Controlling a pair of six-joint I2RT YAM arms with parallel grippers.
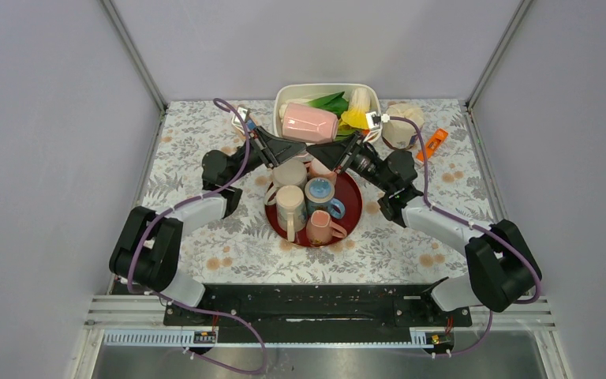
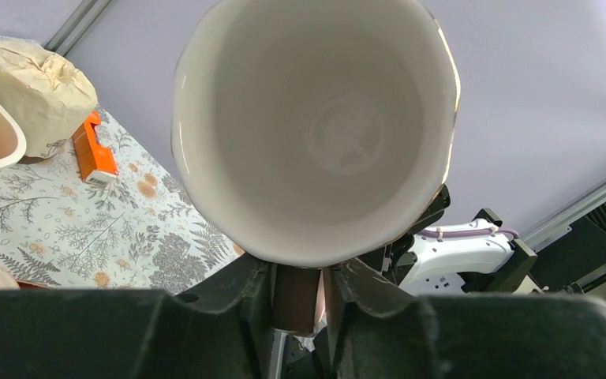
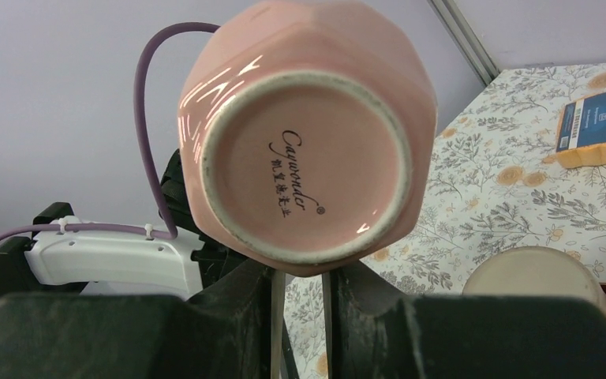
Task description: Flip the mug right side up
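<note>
A pink faceted mug (image 1: 309,122) hangs on its side in the air above the back of the red tray (image 1: 355,207). The left wrist view looks into its white mouth (image 2: 316,126), and its stamped base (image 3: 304,150) faces the right wrist camera. The handle (image 2: 296,294) points down between both grippers. My left gripper (image 1: 282,144) (image 2: 297,272) stands narrowly open around the handle, with a thin gap on one side. My right gripper (image 1: 339,148) (image 3: 298,276) is shut under the base end and carries the mug.
Several upside-down mugs (image 1: 290,204) stand on the red tray below. A white bin (image 1: 284,96) of vegetables sits at the back. To its right are a beige crumpled bag (image 1: 404,125) (image 2: 35,87) and an orange box (image 1: 435,140) (image 2: 95,150). A blue-and-yellow sponge (image 3: 596,126) lies on the floral cloth.
</note>
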